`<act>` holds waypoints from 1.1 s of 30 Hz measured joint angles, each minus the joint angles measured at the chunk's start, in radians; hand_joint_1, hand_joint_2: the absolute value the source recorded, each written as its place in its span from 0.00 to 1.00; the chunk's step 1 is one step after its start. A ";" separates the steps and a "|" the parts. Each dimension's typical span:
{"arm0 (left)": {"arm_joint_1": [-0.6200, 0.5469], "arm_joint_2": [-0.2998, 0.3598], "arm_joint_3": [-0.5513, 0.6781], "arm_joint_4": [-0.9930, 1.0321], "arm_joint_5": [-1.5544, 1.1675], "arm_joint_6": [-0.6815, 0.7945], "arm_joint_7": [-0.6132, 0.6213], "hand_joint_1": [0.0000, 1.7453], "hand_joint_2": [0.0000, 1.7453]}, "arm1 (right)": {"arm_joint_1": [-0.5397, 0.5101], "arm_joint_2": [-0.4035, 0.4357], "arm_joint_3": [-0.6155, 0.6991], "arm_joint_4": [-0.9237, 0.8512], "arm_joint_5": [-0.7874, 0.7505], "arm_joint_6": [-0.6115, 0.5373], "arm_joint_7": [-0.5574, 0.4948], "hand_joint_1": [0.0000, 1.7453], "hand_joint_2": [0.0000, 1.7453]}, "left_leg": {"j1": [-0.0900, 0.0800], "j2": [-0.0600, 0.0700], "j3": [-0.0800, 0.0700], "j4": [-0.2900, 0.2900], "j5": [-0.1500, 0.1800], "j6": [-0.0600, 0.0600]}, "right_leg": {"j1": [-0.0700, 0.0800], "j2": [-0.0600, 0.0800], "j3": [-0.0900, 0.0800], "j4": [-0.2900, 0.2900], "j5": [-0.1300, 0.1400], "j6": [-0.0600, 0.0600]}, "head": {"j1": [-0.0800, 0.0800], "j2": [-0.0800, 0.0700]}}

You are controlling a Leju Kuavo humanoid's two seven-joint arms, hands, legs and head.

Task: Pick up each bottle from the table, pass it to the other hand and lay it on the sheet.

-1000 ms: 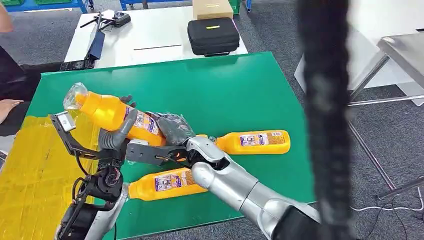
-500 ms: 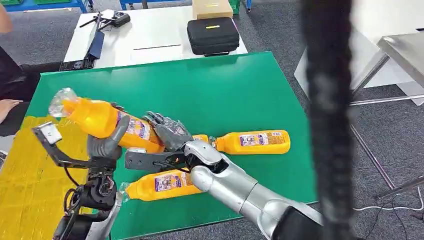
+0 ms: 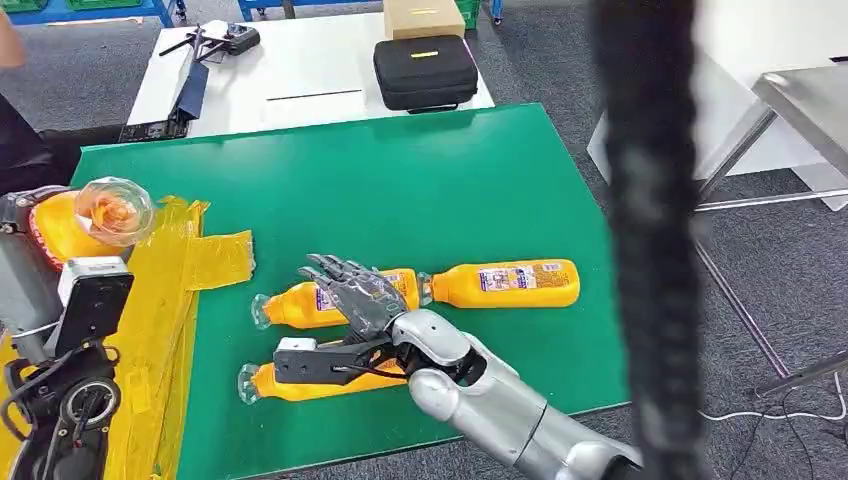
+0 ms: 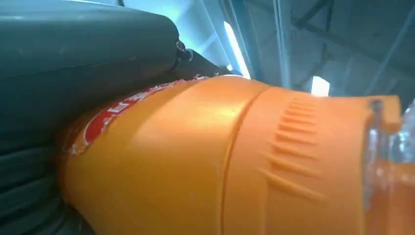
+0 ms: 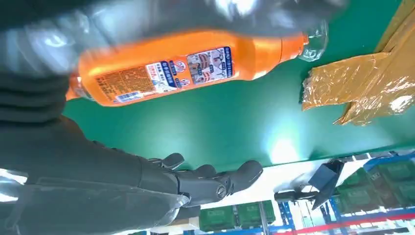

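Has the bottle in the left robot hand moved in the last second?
Yes. The held bottle has swung left, off the green table and out over the yellow sheet, carried by the left robot hand.

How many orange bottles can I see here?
4. One bottle in the left hand over the yellow sheet, at; three lying on the green table. Others may be hidden.

A green table (image 3: 480, 170) stands on grey carpet (image 3: 760, 270); behind it a white table (image 3: 310, 70) carries a black case (image 3: 425, 70) and cardboard box (image 3: 425, 17), with a metal table (image 3: 805, 100) at the right
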 measured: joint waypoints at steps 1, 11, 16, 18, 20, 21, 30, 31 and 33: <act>0.000 0.000 0.000 0.000 0.000 0.000 0.000 1.00 1.00 | 0.000 0.000 0.000 0.000 0.000 0.000 0.000 0.00 1.00 | 0.000 0.000 0.000 0.000 0.000 0.000 | 0.000 0.000 0.000 0.000 0.000 0.000 | 0.000 0.000; 0.003 0.049 0.031 0.131 -0.195 -0.080 0.107 1.00 1.00 | 0.020 -0.027 0.003 -0.094 0.000 0.024 0.021 0.00 0.00 | 0.000 0.000 0.000 0.000 0.000 0.000 | 0.000 0.000 0.000 0.000 0.001 -0.001 | 0.000 0.000; -0.046 0.076 -0.040 0.420 -0.308 -0.402 0.241 1.00 1.00 | 0.027 -0.043 0.027 -0.117 -0.001 0.149 0.111 0.00 0.00 | 0.000 0.000 0.000 0.000 0.000 0.000 | 0.000 0.000 -0.001 0.000 0.001 -0.001 | 0.000 0.000; -0.056 0.074 -0.058 0.470 -0.295 -0.418 0.237 1.00 1.00 | 0.029 -0.048 0.036 -0.113 0.002 0.183 0.142 0.00 0.00 | 0.000 0.000 0.000 0.000 0.000 0.000 | 0.000 0.000 -0.001 0.000 0.001 -0.001 | 0.000 0.000; -0.060 0.072 -0.076 0.507 -0.285 -0.431 0.233 1.00 1.00 | 0.032 -0.052 0.042 -0.108 0.003 0.200 0.157 0.00 0.00 | 0.000 0.000 -0.001 0.000 0.000 0.000 | 0.000 0.000 -0.001 0.000 0.001 -0.001 | 0.000 0.000; -0.061 0.070 -0.083 0.520 -0.275 -0.446 0.232 1.00 1.00 | 0.032 -0.054 0.045 -0.106 0.008 0.209 0.165 0.00 0.00 | 0.000 0.000 -0.001 0.000 0.000 0.000 | 0.000 0.000 -0.001 0.000 0.001 -0.001 | 0.000 0.000; -0.066 0.066 -0.117 0.561 -0.254 -0.477 0.224 1.00 1.00 | 0.043 -0.071 0.061 -0.091 0.023 0.230 0.189 0.00 0.00 | 0.000 0.000 -0.001 0.000 0.000 0.000 | 0.000 0.000 -0.001 0.000 0.001 -0.001 | 0.000 0.000; -0.066 0.066 -0.118 0.563 -0.254 -0.477 0.224 1.00 1.00 | 0.043 -0.072 0.062 -0.091 0.023 0.230 0.189 0.00 0.00 | 0.000 0.000 -0.001 0.000 0.000 0.000 | 0.000 0.000 -0.001 0.000 0.001 -0.001 | 0.000 0.000; -0.066 0.065 -0.120 0.567 -0.242 -0.486 0.222 0.50 0.00 | 0.044 -0.073 0.062 -0.090 0.026 0.236 0.194 0.00 0.00 | 0.000 0.000 -0.001 0.000 0.000 0.000 | 0.000 0.000 -0.001 0.000 0.001 -0.001 | 0.000 0.000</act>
